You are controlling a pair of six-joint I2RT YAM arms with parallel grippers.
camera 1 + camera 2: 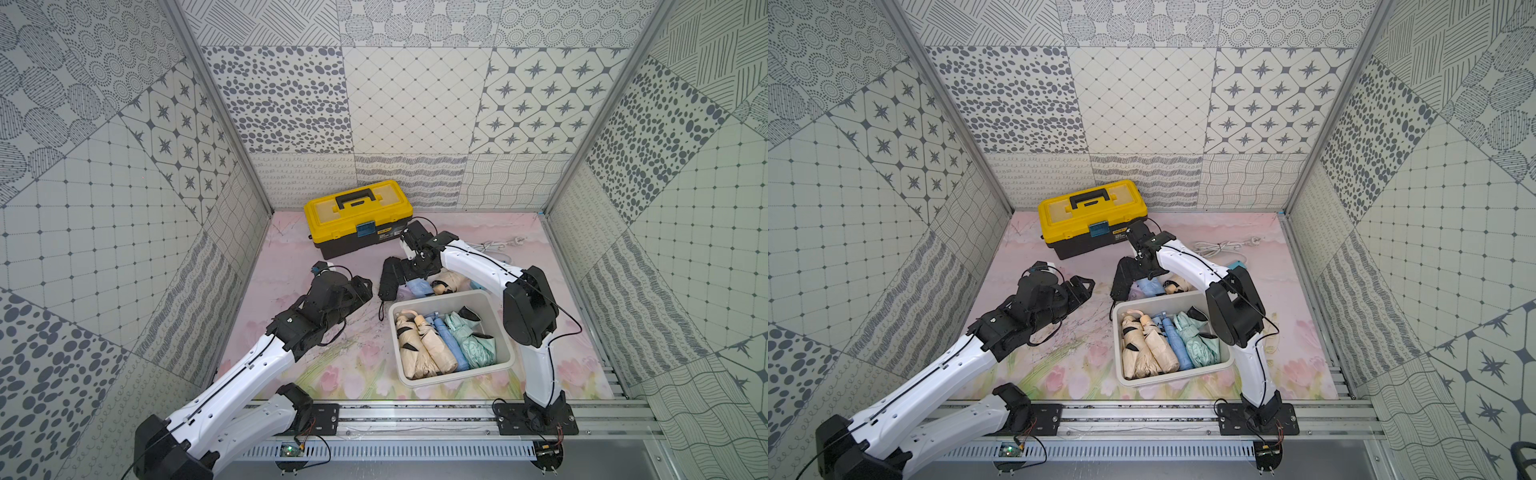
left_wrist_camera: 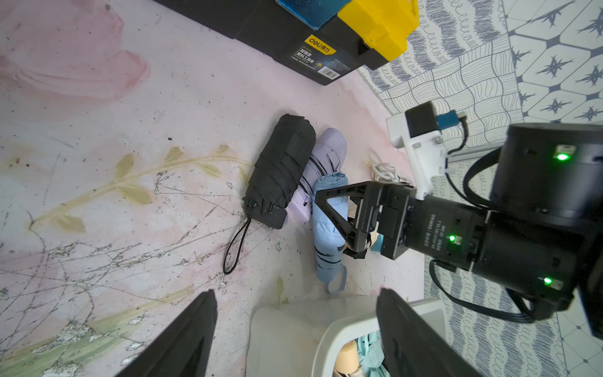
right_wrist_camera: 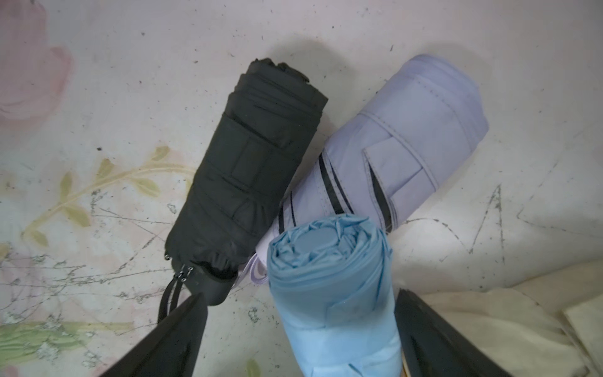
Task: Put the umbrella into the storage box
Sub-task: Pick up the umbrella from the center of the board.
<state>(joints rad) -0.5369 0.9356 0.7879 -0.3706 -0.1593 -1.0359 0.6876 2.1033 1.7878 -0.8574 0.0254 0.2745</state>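
The right gripper [image 3: 300, 295] hangs over the pile on the mat [image 3: 98, 98] with its jaws spread wide, pinching nothing. The blue umbrella [image 3: 332, 293] lies between those jaws, its capped end level with the fingertips. One finger [image 3: 424, 333] stands just beside its fabric, and the opposite finger is well apart from it. Ahead of the fingertips lie the black umbrella [image 3: 248, 169] and the lilac umbrella [image 3: 408, 130], touching near their handle ends. The blue umbrella's end overlaps the lilac one. The beige umbrella [image 3: 483, 313] lies on the outer side of the nearer finger, under the right wrist in both top views. The box [image 1: 453, 380] stands on the mat just behind the right gripper, toward that arm's base. Whether it touches the pile cannot be told. It holds the stored umbrellas [image 1: 446, 345]: two beige, one blue and one mint, lying side by side. The left gripper [image 2: 295, 292] is likewise spread, with nothing between its jaws. It is held over the mat with its fingertips directed at the black umbrella, near it but apart. In the left wrist view the box rim shows beneath one of its fingers. The toolbox [image 1: 357, 216] stands closed beyond both grippers. A white cable [image 1: 494, 245] lies beyond the right gripper.
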